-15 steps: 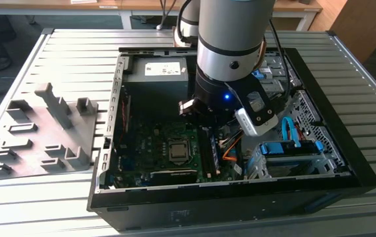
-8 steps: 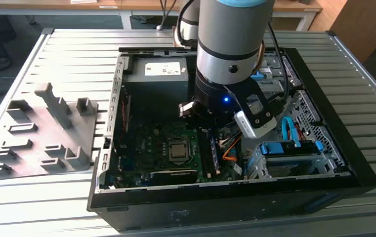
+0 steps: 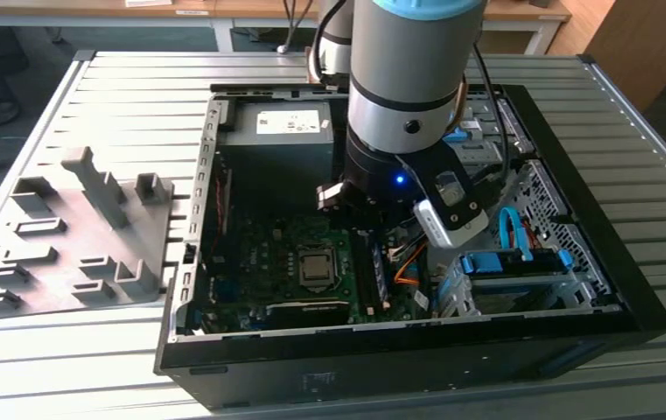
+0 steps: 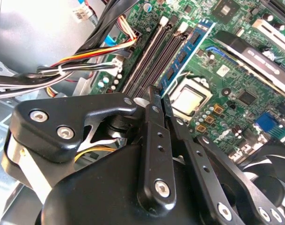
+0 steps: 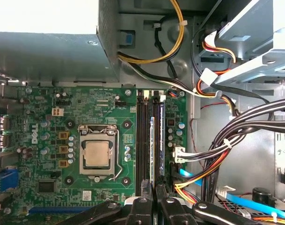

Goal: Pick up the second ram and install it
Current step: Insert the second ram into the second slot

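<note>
Gripper [image 4: 156,93] fingers pressed together, apparently empty | RAM stick [image 4: 189,49] stands beside CPU socket [image 4: 191,99] | thin, light, rigid, fragile; grip long edges.

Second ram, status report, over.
Gripper low at one end of the second ram; grip unclear. Second ram on edge along the slots, beside the processor. Cable bundle alongside, not crossing.

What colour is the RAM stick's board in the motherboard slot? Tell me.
Blue, with dark chips; the RAM stick shows best in the second wrist view.
</note>
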Robot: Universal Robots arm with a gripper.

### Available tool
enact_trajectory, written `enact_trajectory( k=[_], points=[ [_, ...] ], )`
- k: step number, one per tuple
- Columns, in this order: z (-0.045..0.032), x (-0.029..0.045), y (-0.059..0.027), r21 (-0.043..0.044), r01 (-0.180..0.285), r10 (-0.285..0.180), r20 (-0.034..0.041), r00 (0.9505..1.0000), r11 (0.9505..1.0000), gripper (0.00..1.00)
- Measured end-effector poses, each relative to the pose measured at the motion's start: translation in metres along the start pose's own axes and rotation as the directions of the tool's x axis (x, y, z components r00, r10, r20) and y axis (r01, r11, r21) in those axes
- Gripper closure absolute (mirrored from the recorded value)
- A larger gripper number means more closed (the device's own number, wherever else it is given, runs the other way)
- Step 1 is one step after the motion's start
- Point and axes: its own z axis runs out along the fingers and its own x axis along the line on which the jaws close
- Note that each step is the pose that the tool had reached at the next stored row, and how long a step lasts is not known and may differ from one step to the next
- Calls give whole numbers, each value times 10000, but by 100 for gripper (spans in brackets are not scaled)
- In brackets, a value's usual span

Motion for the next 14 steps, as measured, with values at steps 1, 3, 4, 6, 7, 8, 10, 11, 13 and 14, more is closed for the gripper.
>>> enact_trajectory(
  k=[1, 3, 4, 6, 7, 8, 10, 11, 13, 14],
  points=[
    [4, 0, 0, 0, 0, 0, 0, 10000, 10000, 86],
    [12, 1, 0, 0, 0, 0, 0, 10000, 10000, 86],
    [16, 1, -1, 0, 0, 0, 0, 10000, 10000, 86],
    [24, 1, -1, 0, 0, 0, 0, 10000, 10000, 86],
    [28, 1, -1, 0, -1, 1, 0, 10000, 10000, 86],
    [32, 1, -1, 0, 0, 0, 0, 10000, 10000, 86],
    [39, 2, -1, 0, 0, 0, 0, 10000, 10000, 86],
    [43, 2, -1, 0, 0, 0, 0, 10000, 10000, 86],
    [51, 2, -2, 0, 0, 0, 0, 10000, 10000, 86],
    [55, 2, -2, 0, 0, 0, 0, 10000, 10000, 86]
  ],
)
